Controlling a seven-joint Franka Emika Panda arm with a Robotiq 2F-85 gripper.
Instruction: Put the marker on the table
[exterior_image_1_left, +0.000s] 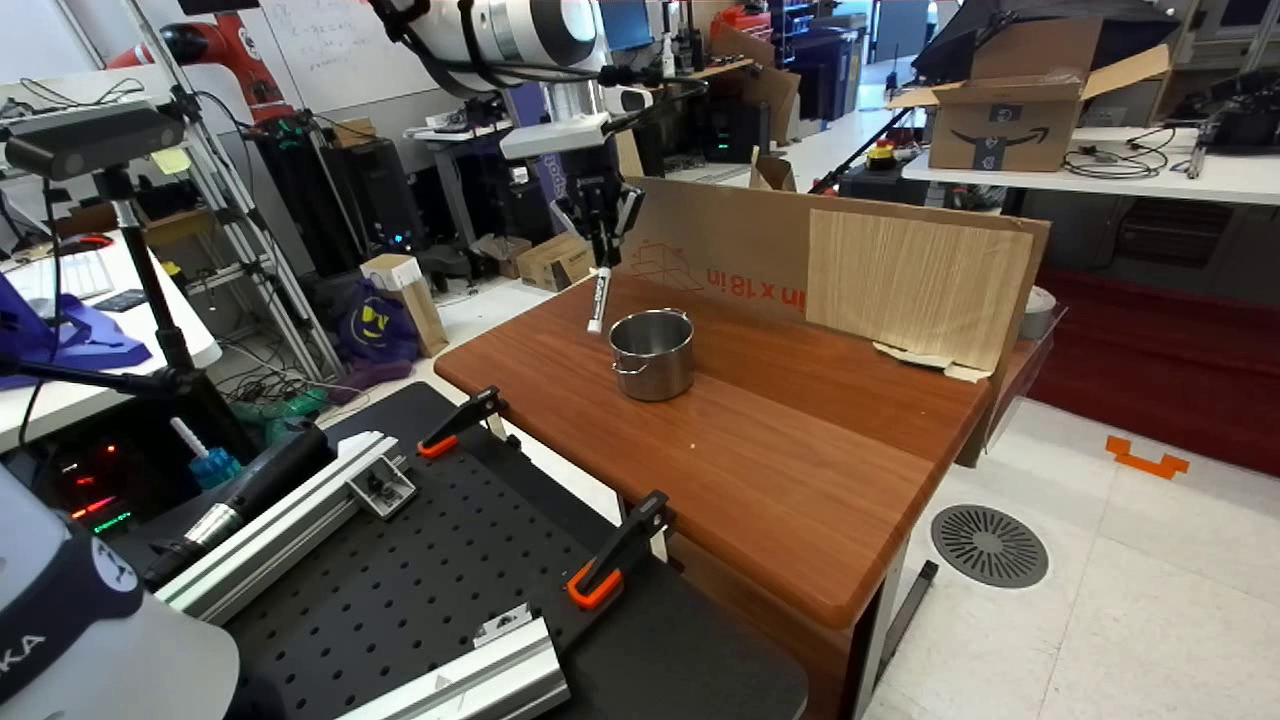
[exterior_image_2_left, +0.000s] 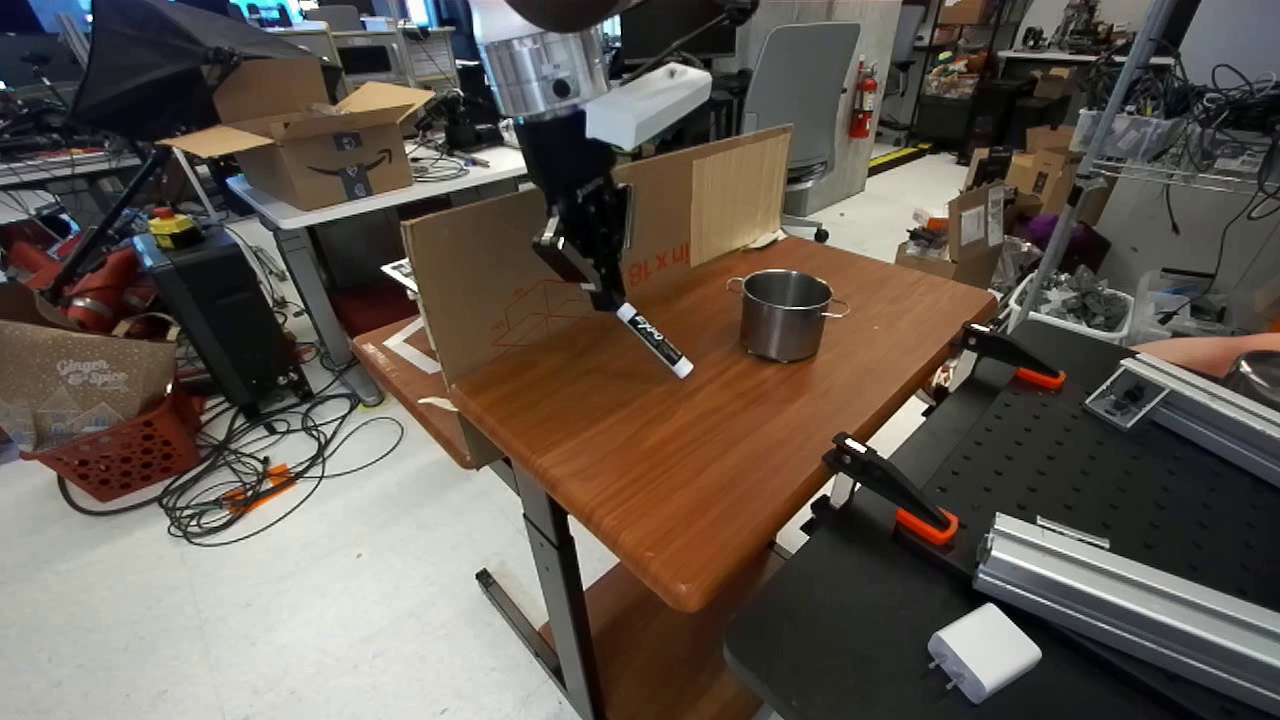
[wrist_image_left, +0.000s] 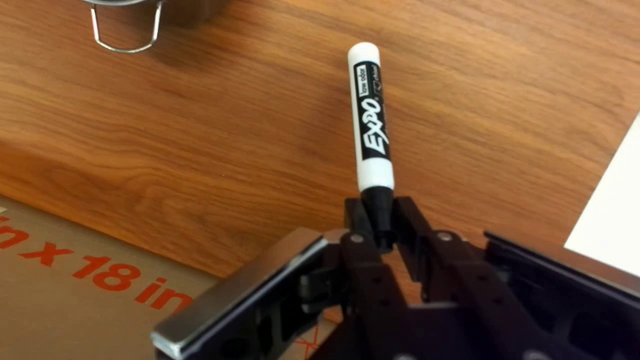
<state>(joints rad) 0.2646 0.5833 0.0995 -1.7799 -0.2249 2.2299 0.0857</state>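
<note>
Low in my wrist view, the tool (wrist_image_left: 379, 209) is closed on the marker (wrist_image_left: 371, 122). I see the pot (exterior_image_1_left: 660, 365) mid-frame in an exterior view, on the bench (exterior_image_1_left: 790, 480).

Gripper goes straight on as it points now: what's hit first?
Probably the table, touched by the marker in the gripper. The pot looks off to the side, though depth is unclear.

There is one cylindrical white-and-black marker (wrist_image_left: 371, 120), one round silver metal pot (exterior_image_2_left: 782, 325) with two wire handles (wrist_image_left: 125, 50), two black-and-orange clamps (exterior_image_2_left: 893, 487) and, toward four o'clock in an exterior view, one boxy white plug (exterior_image_2_left: 987, 652).
</note>
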